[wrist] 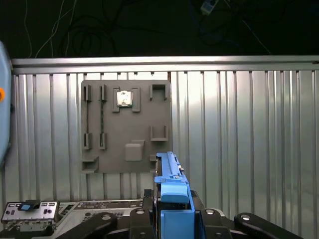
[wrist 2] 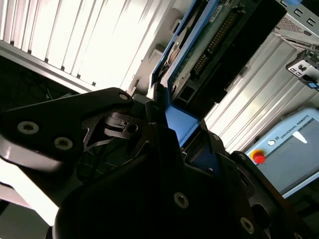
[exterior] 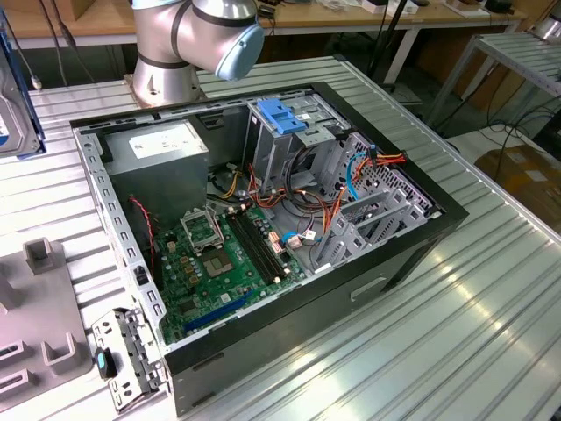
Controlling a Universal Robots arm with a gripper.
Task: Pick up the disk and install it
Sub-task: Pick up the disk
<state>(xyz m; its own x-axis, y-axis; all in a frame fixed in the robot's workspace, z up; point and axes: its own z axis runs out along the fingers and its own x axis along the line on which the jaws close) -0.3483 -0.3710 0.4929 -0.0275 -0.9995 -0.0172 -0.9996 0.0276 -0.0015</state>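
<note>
We are holding the disk (wrist: 172,181) upright, the gripper (wrist: 172,219) pinching it above the ribbed desk (wrist: 249,149). Pickup is looking done; the open computer case (exterior: 263,219), mid-frame in the exterior view, is awaiting it.

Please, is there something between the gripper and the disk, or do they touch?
The disk's blue bracket lies between them: in the first wrist view the gripper is shut directly on the bracket.
</note>
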